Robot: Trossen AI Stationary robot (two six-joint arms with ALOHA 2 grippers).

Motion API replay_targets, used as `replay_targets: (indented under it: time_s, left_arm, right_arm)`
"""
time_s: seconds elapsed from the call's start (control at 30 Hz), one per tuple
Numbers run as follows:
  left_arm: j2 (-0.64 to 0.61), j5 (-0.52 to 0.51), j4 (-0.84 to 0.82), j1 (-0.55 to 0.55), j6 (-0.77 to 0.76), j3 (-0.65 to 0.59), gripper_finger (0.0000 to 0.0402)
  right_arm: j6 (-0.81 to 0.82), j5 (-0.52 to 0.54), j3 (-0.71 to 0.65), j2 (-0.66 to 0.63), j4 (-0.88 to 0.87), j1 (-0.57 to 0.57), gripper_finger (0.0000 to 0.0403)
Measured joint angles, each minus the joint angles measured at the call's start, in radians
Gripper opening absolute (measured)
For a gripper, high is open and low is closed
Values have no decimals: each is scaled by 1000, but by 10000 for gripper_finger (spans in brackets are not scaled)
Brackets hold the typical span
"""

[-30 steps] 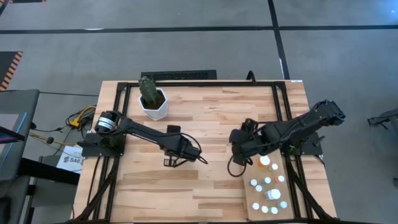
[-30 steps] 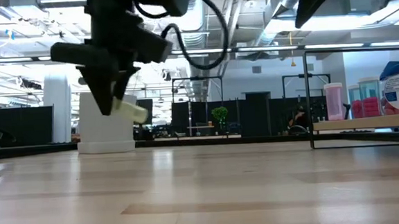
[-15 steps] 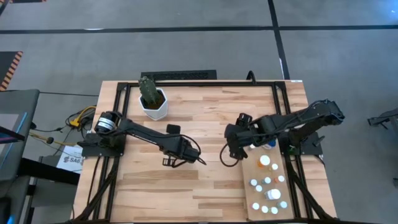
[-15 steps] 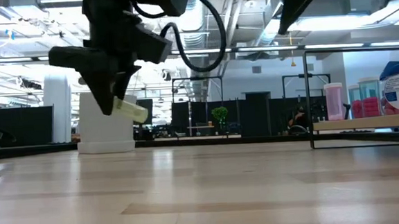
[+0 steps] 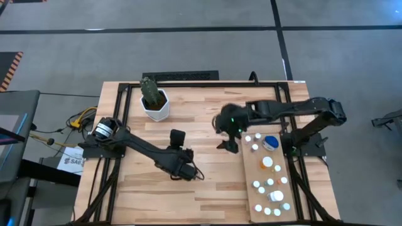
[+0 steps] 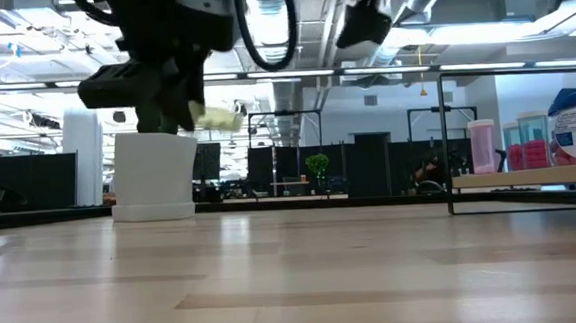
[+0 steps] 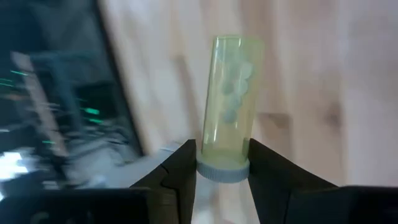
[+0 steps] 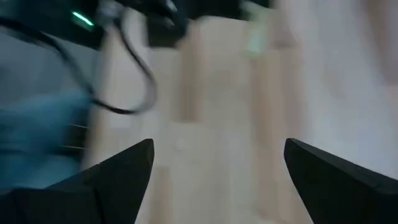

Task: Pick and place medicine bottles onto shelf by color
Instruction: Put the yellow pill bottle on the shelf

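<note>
- Between the left gripper's [image 7: 222, 163] two dark fingers sits a clear yellow-green vial with a white cap [image 7: 227, 106]; jaws clamped on the cap end, body sticking straight out past the tips. White tablets visible inside.
- My read: gripping at the cap leaves the body free, so it can be set down base-first.
- Low view, upper left of frame: the same vial [image 6: 215, 117] is carried well above the striped planked wooden tabletop [image 6: 295, 271], tilted near horizontal, in front of the white pot [image 6: 153, 177].
- High view, lower centre: left gripper [image 5: 182, 168] over bare planks, well apart from the pale plywood shelf panel with a dark edge [image 5: 249, 164] at lower right. Vial not discernible from above; only the wrist and low views show it.
- Right gripper [image 5: 228, 137] hangs just off the shelf's upper left corner, fingers spread wide, nothing between them; right wrist view confirms this.
- Small white-capped bottles [image 5: 270, 182] stand along the shelf; a blue-lidded one [image 5: 271, 142] near its top end.
- Low view alone shows a pink bottle [image 6: 481, 145] side-on at right.
</note>
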Motion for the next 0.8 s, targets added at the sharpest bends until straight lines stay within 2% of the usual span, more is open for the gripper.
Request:
replay_targets:
  time_s: [0.07, 0.17, 0.27, 0.37, 0.47, 0.63, 0.8]
  left_arm:
    - [0, -82, -11, -23, 11, 0, 105]
    - [0, -220, -35, -54, 46, 0, 105]
    - [0, -390, -57, -77, 123, 0, 105]
    - [-1, -579, -57, -92, 263, 0, 105]
    - [-1, -712, -39, -95, 387, 0, 105]
    - [-1, -814, 41, -94, 513, 0, 105]
    - [-2, -819, 102, -105, 524, 40, 105]
  right_arm:
    - [21, -167, -29, 2, 87, -49, 379]
    - [87, -294, -86, 3, 228, -81, 379]
    - [140, -312, -126, 5, 330, -81, 379]
    - [180, -313, -143, 4, 390, -65, 379]
    - [214, -311, -143, 4, 453, -44, 379]
    - [285, -292, -143, 4, 557, -15, 379]
    - [284, -291, -143, 4, 558, -12, 379]
